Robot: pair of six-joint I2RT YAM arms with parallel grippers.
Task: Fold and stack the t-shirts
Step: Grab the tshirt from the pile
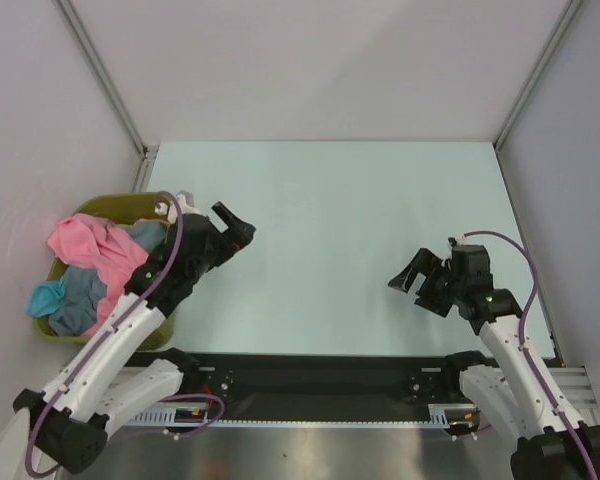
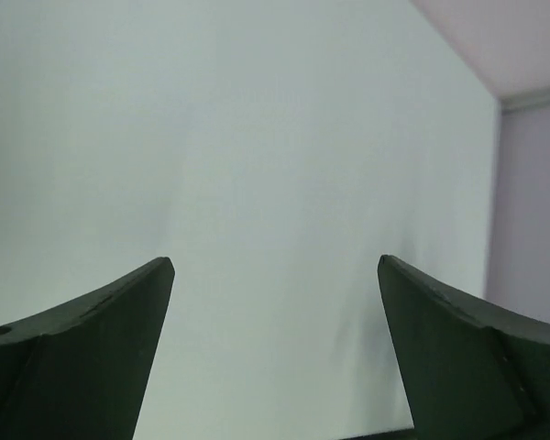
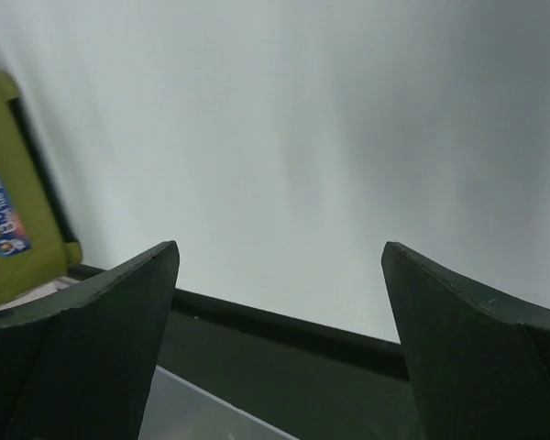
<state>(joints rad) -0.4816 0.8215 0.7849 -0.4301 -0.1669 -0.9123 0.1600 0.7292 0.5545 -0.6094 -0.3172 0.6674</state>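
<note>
A pink t-shirt (image 1: 95, 250), a grey-blue one (image 1: 80, 300) and a teal one (image 1: 46, 296) lie crumpled in an olive-green bin (image 1: 110, 207) at the table's left edge. My left gripper (image 1: 236, 229) is open and empty, just right of the bin, above the pale table. In the left wrist view its fingers (image 2: 92, 339) frame bare table; wall panels show at the top right. My right gripper (image 1: 414, 275) is open and empty at the right side of the table. In the right wrist view its fingers (image 3: 101, 330) frame the table's near edge; the bin (image 3: 14, 192) shows at the left.
The pale table (image 1: 350, 220) is walled by grey panels at the back and both sides. A black rail (image 1: 320, 375) runs along the near edge by the arm bases.
</note>
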